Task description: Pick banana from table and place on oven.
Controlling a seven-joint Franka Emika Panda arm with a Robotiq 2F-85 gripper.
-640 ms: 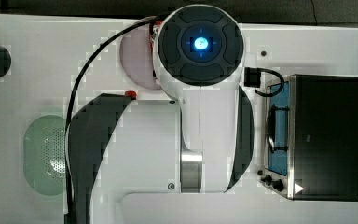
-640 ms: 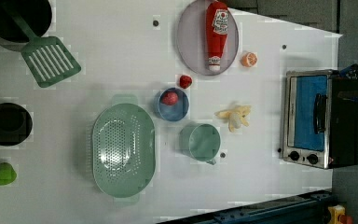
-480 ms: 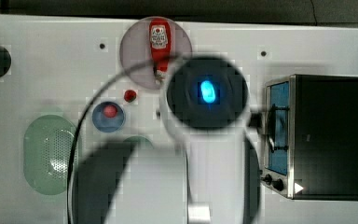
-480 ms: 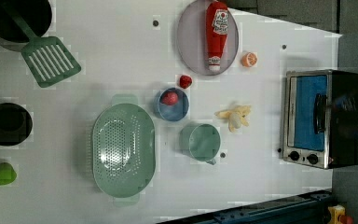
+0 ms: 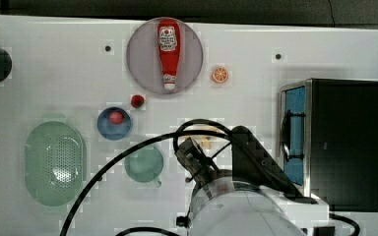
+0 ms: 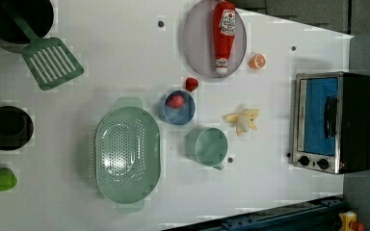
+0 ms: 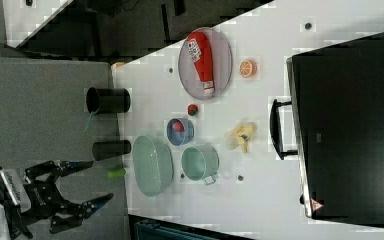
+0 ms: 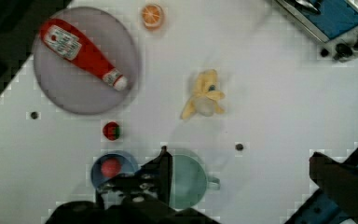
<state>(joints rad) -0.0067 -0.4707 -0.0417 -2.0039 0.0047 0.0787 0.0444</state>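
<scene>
The jaws (image 7: 75,187) stand spread and empty in the right view, their two dark fingers splayed wide, off the bench's (image 6: 125,53) edge and high above it. In the wrist view one finger (image 8: 161,175) hangs over the green mug (image 8: 186,179), with the banana (image 8: 203,95) well clear of it across bare bench, toward the oven (image 8: 335,18) corner.

The banana lies flat on the bench, partly peeled, between the mug (image 6: 207,146) and the oven (image 6: 335,120) in the left view. There its long axis runs roughly from the left view's left to right, tilted a little, pointing at the oven's glass door. In the top view the arm's cable and wrist cover most of it, leaving only a pale strip (image 5: 202,132).

My judgement: the jaws need to travel toward the top view's back, to the banana, then turn so the fingers close across the banana's short width, not along its length.
</scene>
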